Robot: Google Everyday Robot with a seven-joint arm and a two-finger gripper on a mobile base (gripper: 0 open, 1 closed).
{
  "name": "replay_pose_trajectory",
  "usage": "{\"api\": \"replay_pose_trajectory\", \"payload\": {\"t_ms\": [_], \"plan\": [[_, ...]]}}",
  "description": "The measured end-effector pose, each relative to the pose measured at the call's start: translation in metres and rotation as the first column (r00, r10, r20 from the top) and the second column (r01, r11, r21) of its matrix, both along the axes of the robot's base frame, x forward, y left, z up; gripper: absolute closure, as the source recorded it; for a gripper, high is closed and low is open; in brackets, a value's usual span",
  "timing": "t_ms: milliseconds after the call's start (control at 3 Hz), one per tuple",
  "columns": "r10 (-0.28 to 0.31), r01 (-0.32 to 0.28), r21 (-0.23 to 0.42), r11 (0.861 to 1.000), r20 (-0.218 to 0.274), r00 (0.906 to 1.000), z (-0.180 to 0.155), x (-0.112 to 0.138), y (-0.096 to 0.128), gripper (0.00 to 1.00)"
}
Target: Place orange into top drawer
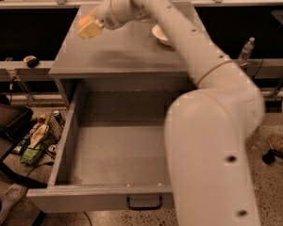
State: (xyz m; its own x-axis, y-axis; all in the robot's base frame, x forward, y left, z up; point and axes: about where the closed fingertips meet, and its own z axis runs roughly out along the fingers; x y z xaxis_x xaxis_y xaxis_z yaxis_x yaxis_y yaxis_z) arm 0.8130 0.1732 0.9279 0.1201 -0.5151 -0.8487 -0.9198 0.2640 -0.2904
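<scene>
My gripper [88, 27] is above the back left part of the grey cabinet top [122, 55], held a little off the surface. It is shut on the orange [84, 20], which shows as a small orange patch between the pale fingers. The top drawer [118, 149] is pulled fully open below, and its grey inside holds nothing. Its front panel has a small black handle [144, 203] at the centre. My white arm reaches from the lower right across the drawer's right side and hides that part of it.
A white bowl [161, 34] sits on the cabinet top at the back right, partly behind my arm. A water bottle [245, 51] stands on a ledge at the right. Bags and clutter [35, 140] lie on the floor left of the drawer.
</scene>
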Motion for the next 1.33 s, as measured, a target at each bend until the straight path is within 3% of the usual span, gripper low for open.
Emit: {"api": "replay_pose_trajectory", "payload": {"t_ms": [333, 667, 1000, 1333], "plan": [[-0.152, 0.156, -0.046, 0.987, 0.073, 0.9856, 0.077, -0.052, -0.066, 1.00], [-0.230, 0.238, -0.082, 0.968, 0.095, 0.9686, 0.112, -0.116, -0.112, 1.00], [-0.296, 0.297, -0.136, 0.945, 0.029, 0.9548, 0.085, -0.170, -0.150, 1.00], [-0.330, 0.271, -0.309, 0.912, -0.159, 0.9305, -0.051, -0.215, -0.184, 1.00]]}}
